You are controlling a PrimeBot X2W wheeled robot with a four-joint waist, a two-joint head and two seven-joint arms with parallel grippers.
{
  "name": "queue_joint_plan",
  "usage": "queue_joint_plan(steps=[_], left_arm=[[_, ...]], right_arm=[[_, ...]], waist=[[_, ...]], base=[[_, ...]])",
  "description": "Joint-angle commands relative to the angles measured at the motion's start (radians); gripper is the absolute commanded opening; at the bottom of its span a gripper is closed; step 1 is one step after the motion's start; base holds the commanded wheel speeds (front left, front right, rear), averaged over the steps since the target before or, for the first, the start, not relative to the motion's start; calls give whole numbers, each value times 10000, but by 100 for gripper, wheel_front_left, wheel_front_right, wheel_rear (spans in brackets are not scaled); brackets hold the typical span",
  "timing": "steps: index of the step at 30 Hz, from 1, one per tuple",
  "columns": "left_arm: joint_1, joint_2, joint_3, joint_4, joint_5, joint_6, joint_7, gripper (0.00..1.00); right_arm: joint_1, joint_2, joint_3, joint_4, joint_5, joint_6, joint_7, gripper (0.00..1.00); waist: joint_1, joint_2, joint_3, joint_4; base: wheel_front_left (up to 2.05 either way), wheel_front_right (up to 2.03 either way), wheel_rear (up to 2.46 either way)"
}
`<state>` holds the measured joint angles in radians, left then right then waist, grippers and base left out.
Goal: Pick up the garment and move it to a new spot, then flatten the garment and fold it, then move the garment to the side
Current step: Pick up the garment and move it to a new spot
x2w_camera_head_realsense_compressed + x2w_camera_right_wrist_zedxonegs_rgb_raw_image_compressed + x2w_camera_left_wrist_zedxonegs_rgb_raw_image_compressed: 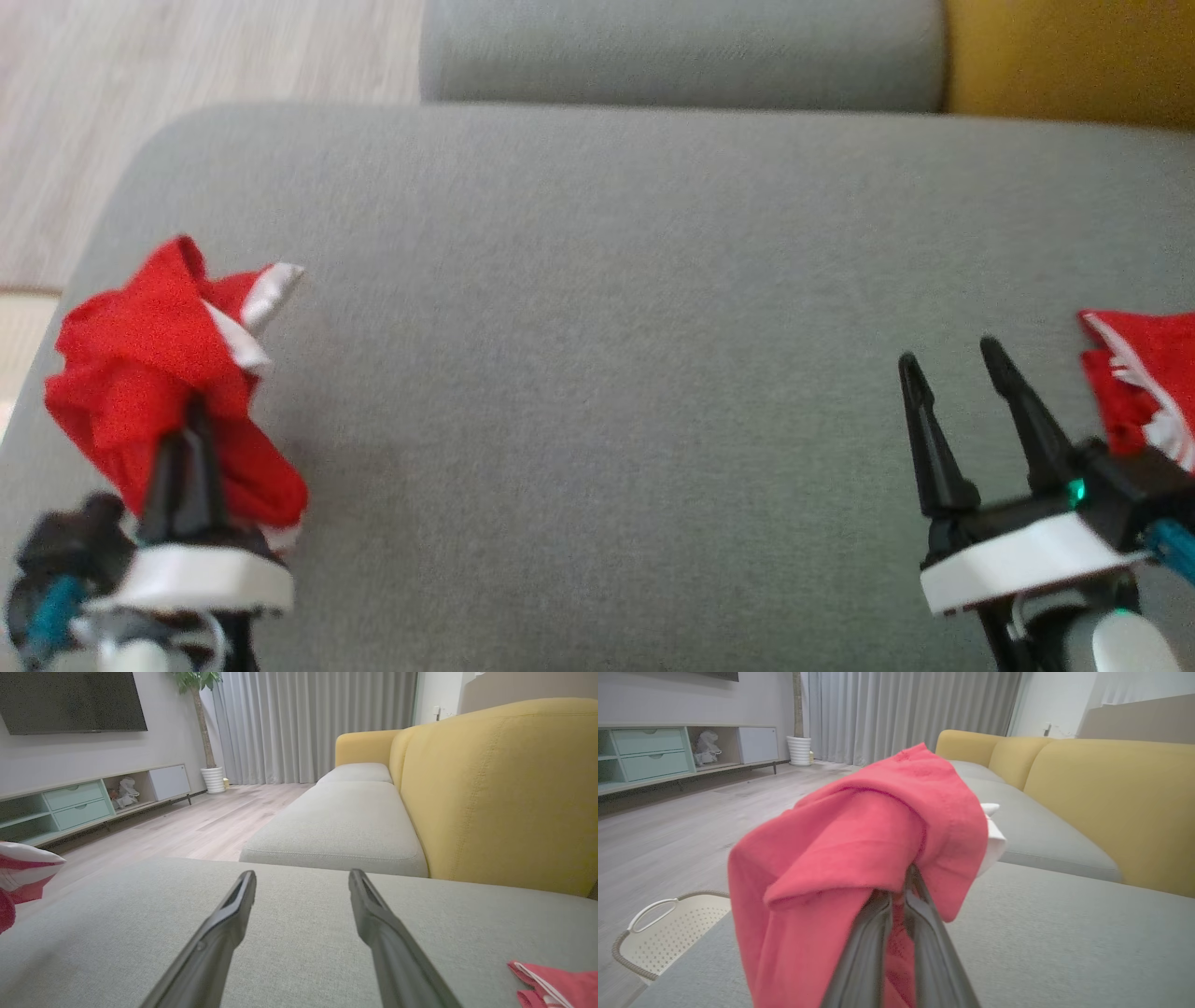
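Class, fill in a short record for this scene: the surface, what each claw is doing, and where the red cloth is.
surface: grey sofa cushion
left claw: shut on the red garment
garment state: bunched, not flattened, near the cushion's left edge
right claw: open, holding nothing
other cloth: second red piece on the cushion, right of the right claw
floor: pale basket beside the sofa

Head view looks down on the cushion [597, 280]; wrist views skim across it
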<state>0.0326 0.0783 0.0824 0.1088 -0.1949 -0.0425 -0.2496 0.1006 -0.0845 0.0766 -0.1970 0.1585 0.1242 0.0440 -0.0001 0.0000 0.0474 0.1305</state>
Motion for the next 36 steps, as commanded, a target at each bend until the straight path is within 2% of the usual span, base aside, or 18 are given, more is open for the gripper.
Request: queue_joint_plan(steps=[1,6,10,19,27,32,33,34,36], left_arm=[[-264,45,201,-443,79,49,-112,0],[191,-124,-650,-899,67,-44,22,0],[-76,-164,-1245,-531,126,-173,137,0],[-1825,-206,-2884,1056,690,-524,287,0],[-3328,-243,-4424,3282,1048,-767,305,0],[-3786,-258,-5187,4532,887,-842,288,0],[-3833,-262,-5275,4673,766,-849,252,25],[-3872,-265,-5364,4771,677,-854,208,100],[-3897,-269,-5534,4868,525,-861,116,100]], right_arm=[[-136,-32,147,-347,40,65,-47,100],[84,44,155,-468,31,65,-24,100],[54,80,278,-434,64,65,-41,100],[-235,99,430,-338,236,65,-136,100],[-616,160,559,-50,473,65,-409,100],[-696,210,513,152,568,65,-570,100],[-700,216,502,181,570,65,-594,100],[-702,222,482,211,567,65,-619,100],[-705,235,416,272,539,65,-649,100]], waist=[[1,0,-404,-314],[1,0,-607,-765],[1,0,-584,-1239],[1,0,93,-2517],[1,0,909,-3735],[1,0,1111,-4043],[1,0,1130,-4051],[1,0,1134,-4039],[1,0,1098,-3940]], base=[[0,0,0],[0,0,0],[0,0,0],[0,0,0],[0,0,0],[0,0,0],[0,0,0],[0,0,0],[0,0,0]])
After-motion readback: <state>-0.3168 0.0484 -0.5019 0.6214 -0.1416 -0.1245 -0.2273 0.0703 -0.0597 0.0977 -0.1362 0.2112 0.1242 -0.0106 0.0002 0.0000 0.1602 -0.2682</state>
